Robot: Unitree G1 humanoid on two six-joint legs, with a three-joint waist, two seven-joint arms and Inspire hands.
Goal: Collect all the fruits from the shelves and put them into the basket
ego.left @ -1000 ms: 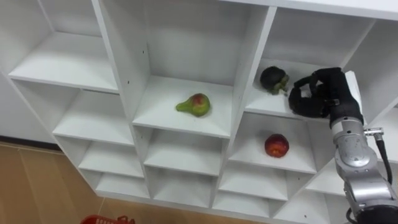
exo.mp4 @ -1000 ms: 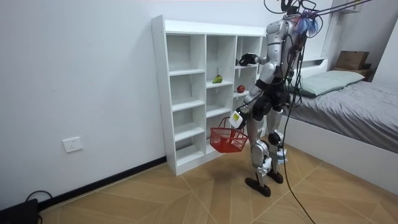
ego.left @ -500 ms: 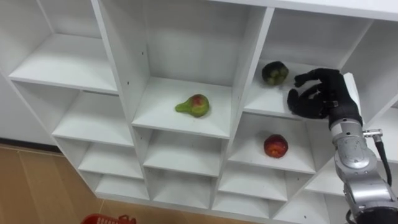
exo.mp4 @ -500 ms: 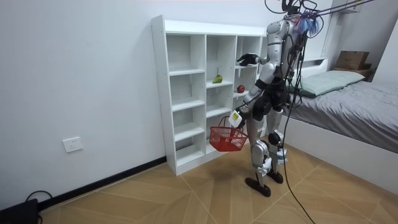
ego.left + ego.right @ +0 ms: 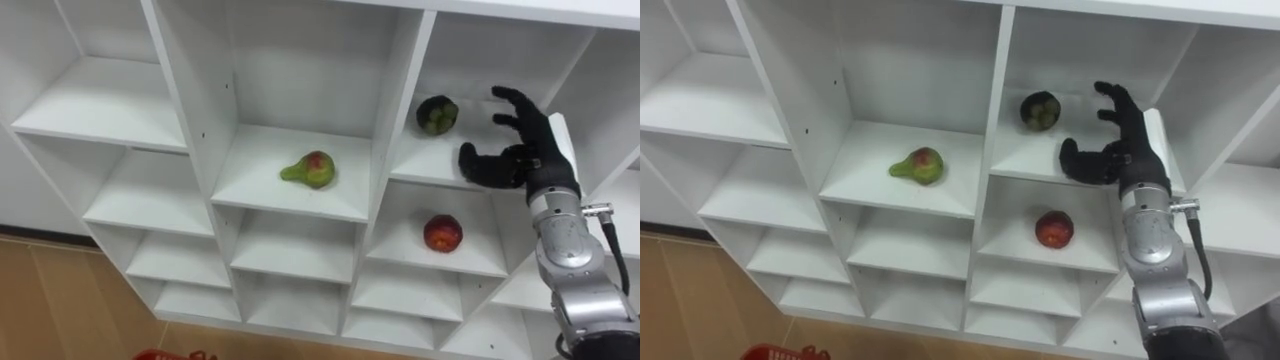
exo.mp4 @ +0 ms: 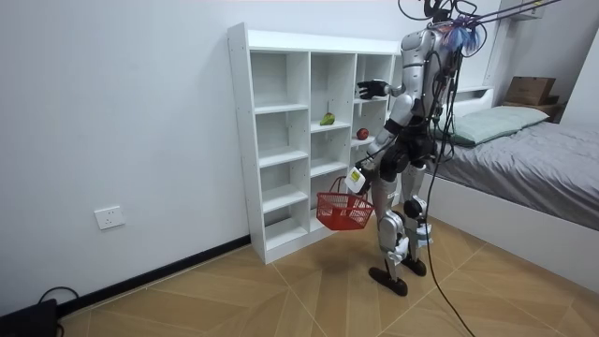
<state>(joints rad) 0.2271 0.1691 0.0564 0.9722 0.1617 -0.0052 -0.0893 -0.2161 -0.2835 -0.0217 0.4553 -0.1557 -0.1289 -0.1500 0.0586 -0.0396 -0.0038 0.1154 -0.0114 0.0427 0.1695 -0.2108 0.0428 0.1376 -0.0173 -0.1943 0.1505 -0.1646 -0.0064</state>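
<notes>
A white closet (image 5: 270, 150) of open compartments fills the eye views, and I stand right before it (image 6: 281, 140). A dark green round fruit (image 5: 437, 114) lies on the upper right shelf. My right hand (image 5: 515, 150) is open just to its right, fingers spread, not touching it. A green-red pear (image 5: 309, 169) lies in the middle compartment. A red apple (image 5: 443, 233) sits one shelf below the dark fruit. In the room view my left hand (image 6: 355, 178) hangs low, shut on the handle of a red basket (image 6: 343, 212).
The closet's other compartments hold nothing. The basket's red rim (image 5: 780, 352) shows at the bottom edge above the wooden floor. A bed (image 6: 524, 150) stands behind me at the room view's right.
My right hand has uncurled from a fist to spread fingers beside the dark fruit. The fruit now lies slightly farther back on its shelf.
</notes>
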